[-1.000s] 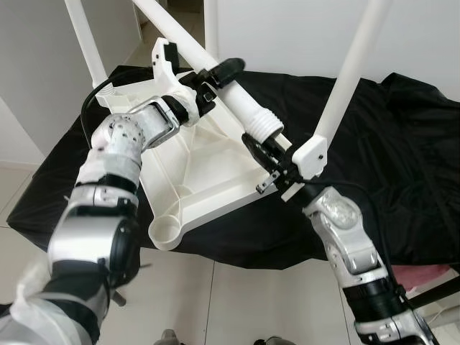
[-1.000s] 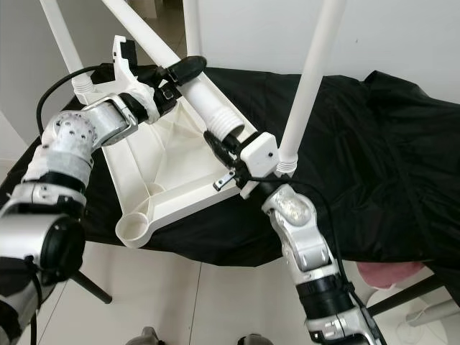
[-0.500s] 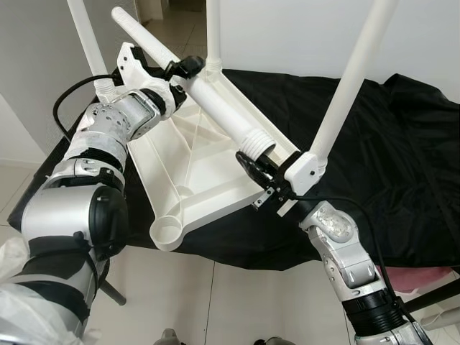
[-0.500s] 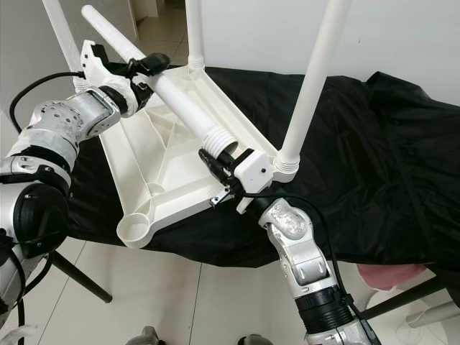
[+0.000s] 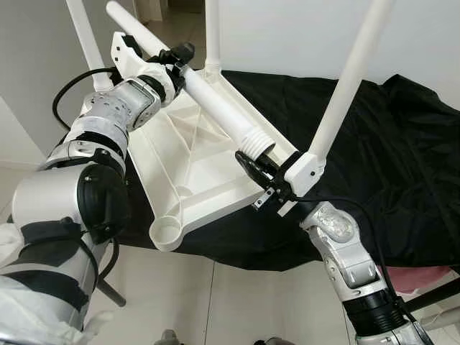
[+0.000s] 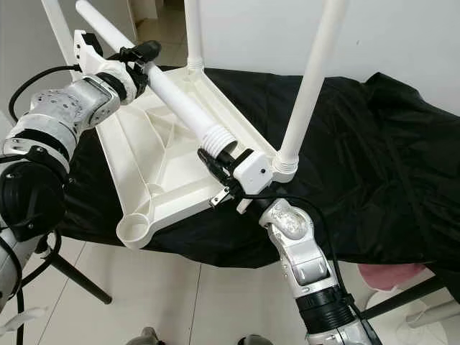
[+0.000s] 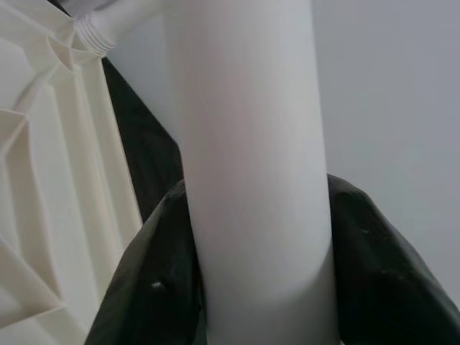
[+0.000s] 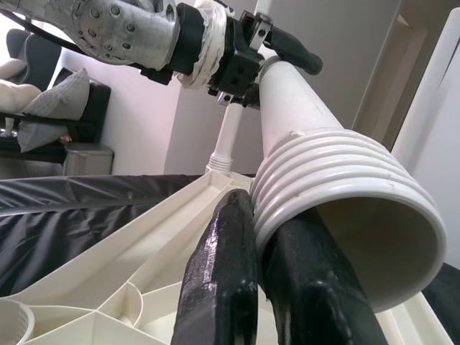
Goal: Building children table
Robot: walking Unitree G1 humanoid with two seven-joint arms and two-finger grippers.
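1. The left arm was raised and stretched forward over the far left corner of the worktop, with its wrist turned toward the middle.
2. The left end effector point(image 5: 175, 56) was pinching the loose table leg point(image 5: 208, 97) near its upper part; in the left wrist view the two black fingers point(image 7: 147, 287) pressed on both sides of the white tube.
3. The loose table leg lay slanted, from high at the far left down toward the near right, and its ribbed threaded end point(image 5: 257, 142) hung just above the upturned tabletop point(image 5: 190, 162).
4. The upturned tabletop was white plastic with ribs, tilted, with an open round socket point(image 5: 165, 232) at its near corner. Three legs already stood up from its other corners.
5. The right arm came up from the lower right, bent at the elbow, with a white wrist block beside the near right leg point(image 5: 345, 86).
6. The right end effector point(image 5: 260, 175) had its fingers point(image 8: 223, 280) slightly apart, directly beside the threaded end of the loose table leg.
7. The worktop carried a black cloth point(image 5: 388, 158). Below was a pale tiled floor point(image 5: 237, 302), and behind a white wall point(image 5: 287, 36).
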